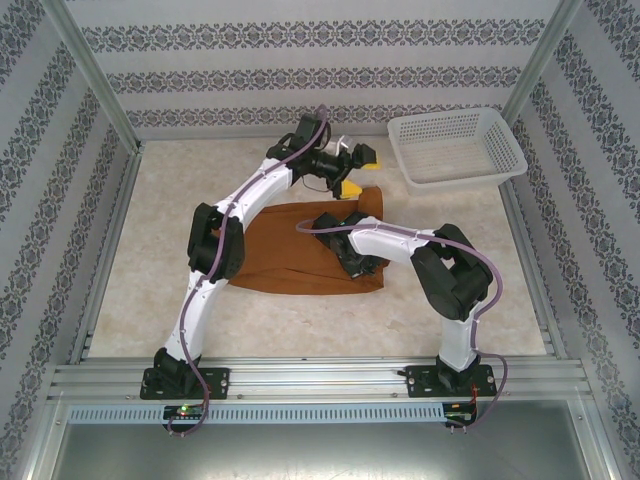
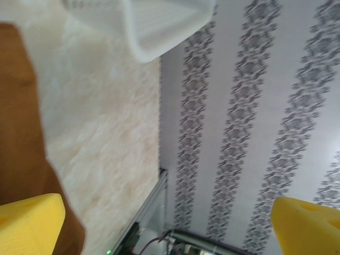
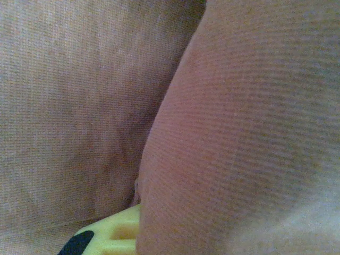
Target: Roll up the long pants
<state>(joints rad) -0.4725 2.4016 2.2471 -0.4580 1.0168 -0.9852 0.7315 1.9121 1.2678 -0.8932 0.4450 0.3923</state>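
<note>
While the long pants [image 1: 290, 255] are lying folded flat in the middle of the counter [image 1: 170, 190], between the two arms, the right gripper [image 1: 352, 264] is pressing down onto their right end. From above, the arm's own wrist is covering its jaws, so I cannot tell whether they are open or closed. The right wrist camera is giving a close look at ribbed brown cloth [image 3: 239, 133] bulging toward the lens, with one yellow finger [image 3: 114, 236] poking out beneath it. The left gripper [image 1: 358, 171] is hovering above the far right corner of the pants, touching nothing, its jaws standing wide apart. Its wrist camera is looking past the cloth edge [image 2: 21, 133] toward the white mesh basket [image 2: 159, 26], blurred beyond. Overhead, that basket [image 1: 455, 150] is sitting at the counter's far right corner, apart from the pants.
</note>
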